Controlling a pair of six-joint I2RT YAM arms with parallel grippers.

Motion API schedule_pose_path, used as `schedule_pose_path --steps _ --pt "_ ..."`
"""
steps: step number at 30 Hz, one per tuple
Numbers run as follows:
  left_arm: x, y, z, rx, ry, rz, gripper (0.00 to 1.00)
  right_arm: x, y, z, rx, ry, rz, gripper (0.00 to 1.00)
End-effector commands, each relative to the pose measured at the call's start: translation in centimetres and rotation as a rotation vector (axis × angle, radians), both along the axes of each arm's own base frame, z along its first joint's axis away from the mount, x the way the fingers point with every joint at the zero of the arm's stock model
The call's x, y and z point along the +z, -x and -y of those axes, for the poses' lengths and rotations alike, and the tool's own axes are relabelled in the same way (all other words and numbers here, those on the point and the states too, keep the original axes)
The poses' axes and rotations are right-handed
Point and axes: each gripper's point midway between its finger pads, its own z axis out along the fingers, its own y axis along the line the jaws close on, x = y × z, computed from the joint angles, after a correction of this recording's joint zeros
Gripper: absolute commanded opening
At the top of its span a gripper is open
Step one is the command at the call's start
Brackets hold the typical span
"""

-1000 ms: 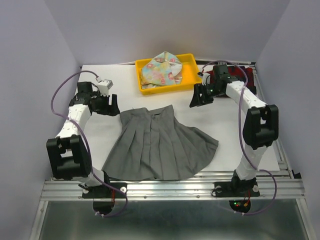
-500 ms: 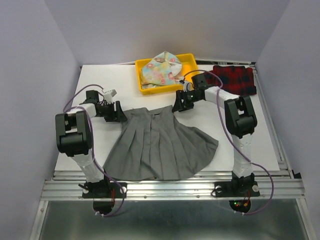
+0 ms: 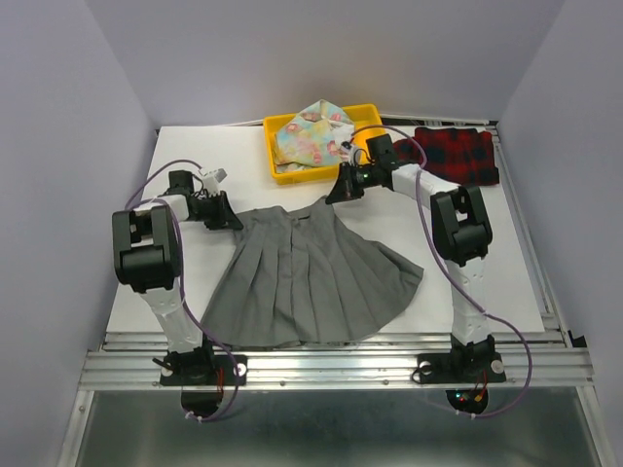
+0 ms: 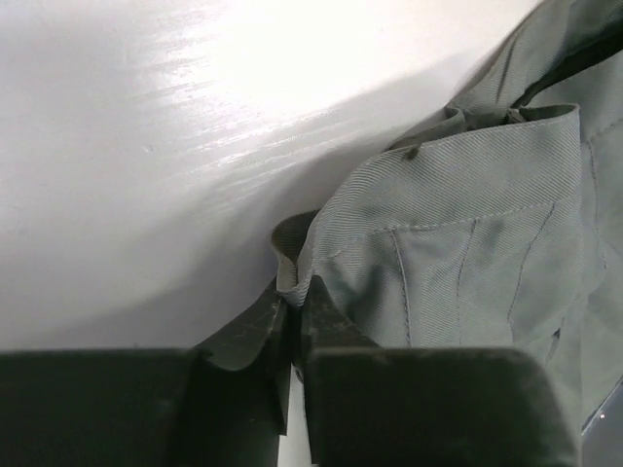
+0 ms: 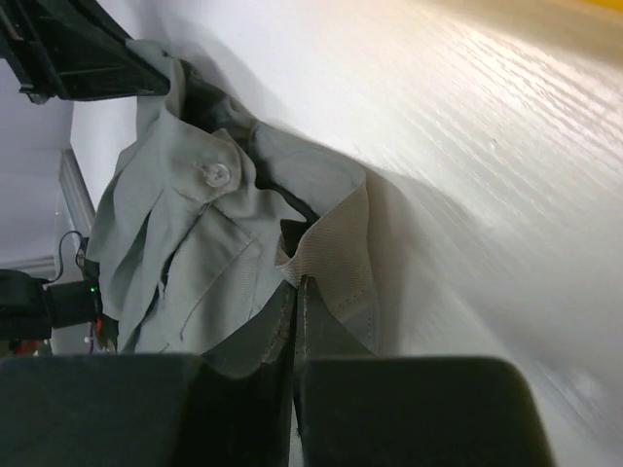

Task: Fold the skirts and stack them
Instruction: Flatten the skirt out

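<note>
Grey skirt [image 3: 311,277] spread flat at frame centre, waistband toward top. Left claw [image 3: 226,220] pinched shut on band's left corner, right claw [image 3: 338,193] shut on right corner. Advice: lift both evenly, keep band taut, fold toward hem, avoid dragging pleats.

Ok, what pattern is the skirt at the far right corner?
Red-and-black plaid skirt; the top external view shows it best.
</note>
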Motion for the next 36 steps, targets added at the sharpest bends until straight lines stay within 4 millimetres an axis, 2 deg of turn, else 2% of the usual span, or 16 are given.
schedule_pose_path --steps 1,3,7,9,10,11,13,14,16,17,21,23,26,29,35,36 --pt "3.2 -1.3 -0.3 -0.035 -0.028 0.084 0.06 4.6 -1.5 -1.5 0.036 -0.076 0.15 0.01" --pt "5.4 -1.4 -0.6 -0.065 -0.071 0.147 0.0 7.0 -1.3 -1.0 0.03 -0.066 0.226 0.01" --pt "11.0 -1.2 -1.4 -0.137 -0.182 0.324 0.0 10.0 -1.6 1.5 -0.04 -0.012 0.332 0.01" --pt "14.9 -0.6 -2.0 -0.184 -0.275 0.46 0.0 13.6 -2.0 4.7 -0.128 0.02 0.426 0.01" --pt "16.2 -0.2 -2.2 -0.198 -0.31 0.507 0.0 17.0 -1.8 6.3 -0.187 0.035 0.506 0.01" --pt "19.1 0.5 -2.4 -0.205 -0.355 0.603 0.0 17.5 -1.6 7.7 -0.231 0.058 0.519 0.01" --pt "22.3 1.2 -2.8 -0.22 -0.441 0.739 0.0 19.9 -1.6 11.0 -0.327 0.094 0.589 0.01" --pt "25.6 2.4 -2.5 -0.216 -0.474 0.864 0.0 21.9 -0.9 13.0 -0.391 0.117 0.644 0.01" --pt "28.8 4.0 -1.6 -0.274 -0.509 1.014 0.0 23.6 0.5 13.9 -0.429 0.133 0.695 0.01" --pt "31.5 5.5 -0.9 -0.293 -0.531 1.11 0.0 24.4 1.2 14.2 -0.438 0.129 0.719 0.01" --pt "37.9 9.2 2.6 -0.371 -0.519 1.342 0.0 29.0 5.4 15.2 -0.475 0.079 0.86 0.01" --pt "40.6 10.4 3.0 -0.353 -0.501 1.39 0.0 29.8 6.3 15.9 -0.492 0.094 0.899 0.01" --pt "42.0 11.4 3.0 -0.312 -0.485 1.396 0.0 32.2 8.1 17.3 -0.52 0.141 1.001 0.01" --pt "41.7 12.6 3.0 -0.299 -0.465 1.367 0.0 35.3 10.6 18.0 -0.521 0.143 1.1 0.01" --pt "40.0 17.4 4.2 -0.353 -0.393 1.334 0.0 36.5 15.8 18.8 -0.493 0.163 1.111 0.01" --pt "39.8 18.9 4.5 -0.373 -0.386 1.348 0.0 37.0 17.6 19.1 -0.491 0.156 1.123 0.01"
